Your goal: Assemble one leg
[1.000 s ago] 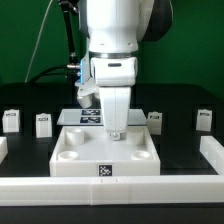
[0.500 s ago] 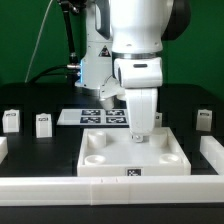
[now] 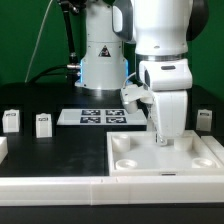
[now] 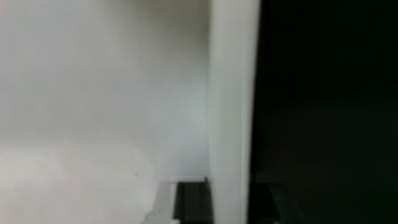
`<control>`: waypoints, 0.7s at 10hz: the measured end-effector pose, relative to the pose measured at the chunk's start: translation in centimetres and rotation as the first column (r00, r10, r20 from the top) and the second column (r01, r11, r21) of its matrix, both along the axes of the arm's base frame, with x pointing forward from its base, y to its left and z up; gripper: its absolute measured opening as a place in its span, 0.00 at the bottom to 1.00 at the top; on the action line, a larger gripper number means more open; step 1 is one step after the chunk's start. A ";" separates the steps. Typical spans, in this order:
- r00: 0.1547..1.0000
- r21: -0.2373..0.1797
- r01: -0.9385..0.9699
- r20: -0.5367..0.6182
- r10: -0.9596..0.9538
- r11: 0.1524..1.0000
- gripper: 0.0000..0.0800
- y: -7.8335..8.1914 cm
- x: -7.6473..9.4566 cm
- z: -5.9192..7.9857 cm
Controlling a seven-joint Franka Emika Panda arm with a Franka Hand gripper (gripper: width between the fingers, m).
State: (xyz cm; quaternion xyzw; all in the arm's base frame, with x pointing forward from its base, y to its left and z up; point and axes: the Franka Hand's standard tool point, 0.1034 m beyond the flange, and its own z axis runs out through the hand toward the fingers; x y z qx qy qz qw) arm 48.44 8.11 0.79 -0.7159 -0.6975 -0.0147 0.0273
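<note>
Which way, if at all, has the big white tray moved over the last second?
Yes. The white tray slid toward the exterior view's right: earlier centred before the marker board, it now lies mostly past the board's right end.

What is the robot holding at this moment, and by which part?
The fingers seem to clamp the large white square piece by its far rim. Nothing else is held.

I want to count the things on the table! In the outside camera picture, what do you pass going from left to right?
first leg → second leg → marker board → third leg, partly hidden → robot's fingers → fourth leg. The big white tray is left out because it stretches under several of these.
</note>
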 end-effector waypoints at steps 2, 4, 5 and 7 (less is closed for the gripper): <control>1.000 0.001 -0.005 0.000 0.005 1.000 0.07 0.5 0.6 -0.1; 1.000 0.000 -0.005 -0.001 0.005 1.000 0.07 0.5 0.6 -0.1; 1.000 0.000 -0.005 -0.002 0.005 1.000 0.07 0.4 0.6 -0.1; 1.000 0.000 -0.003 -0.002 0.003 1.000 0.40 0.4 0.6 -0.2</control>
